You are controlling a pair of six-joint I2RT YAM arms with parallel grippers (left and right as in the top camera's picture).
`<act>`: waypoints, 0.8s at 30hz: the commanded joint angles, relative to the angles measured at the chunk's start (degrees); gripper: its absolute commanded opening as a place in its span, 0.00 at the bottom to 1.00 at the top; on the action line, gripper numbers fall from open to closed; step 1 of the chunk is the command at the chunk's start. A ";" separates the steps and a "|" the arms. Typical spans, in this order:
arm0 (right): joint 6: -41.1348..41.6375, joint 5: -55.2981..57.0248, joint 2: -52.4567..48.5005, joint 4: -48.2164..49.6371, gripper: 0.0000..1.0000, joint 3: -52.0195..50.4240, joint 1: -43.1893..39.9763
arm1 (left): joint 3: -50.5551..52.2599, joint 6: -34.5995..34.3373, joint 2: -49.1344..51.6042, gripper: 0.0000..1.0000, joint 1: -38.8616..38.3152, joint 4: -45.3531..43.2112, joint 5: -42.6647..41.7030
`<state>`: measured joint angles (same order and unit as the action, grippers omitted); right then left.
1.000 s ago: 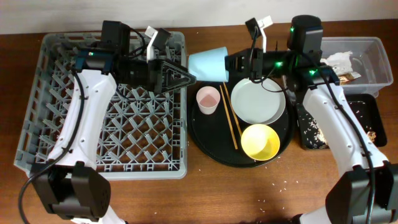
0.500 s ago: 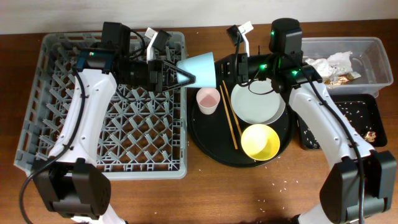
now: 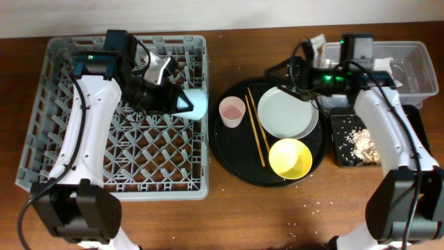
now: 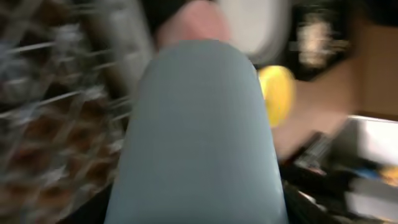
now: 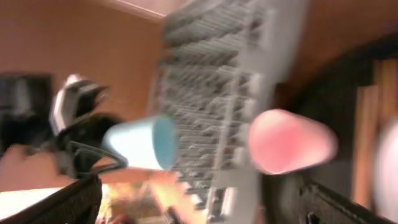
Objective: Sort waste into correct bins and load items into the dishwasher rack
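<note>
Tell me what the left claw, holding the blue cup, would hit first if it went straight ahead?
Likely the pink cup, just past the rack edge, though the claw's height above things is unclear.

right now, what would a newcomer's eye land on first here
First the light blue cup, held on its side in the left gripper at the right edge of the big grey rack. Next to the rack, the round black tray carries a white plate, a yellow bowl, a pink cup and chopsticks.
</note>
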<state>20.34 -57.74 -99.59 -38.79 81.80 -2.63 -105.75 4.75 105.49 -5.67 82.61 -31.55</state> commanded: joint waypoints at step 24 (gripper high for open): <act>-1.01 41.90 8.48 -10.38 0.88 2.84 10.19 | 20.13 -15.47 -1.07 0.97 -15.82 -12.02 31.08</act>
<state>13.47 -20.38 -88.77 -52.45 83.81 2.74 -83.68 -10.35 105.43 -22.41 72.23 -0.78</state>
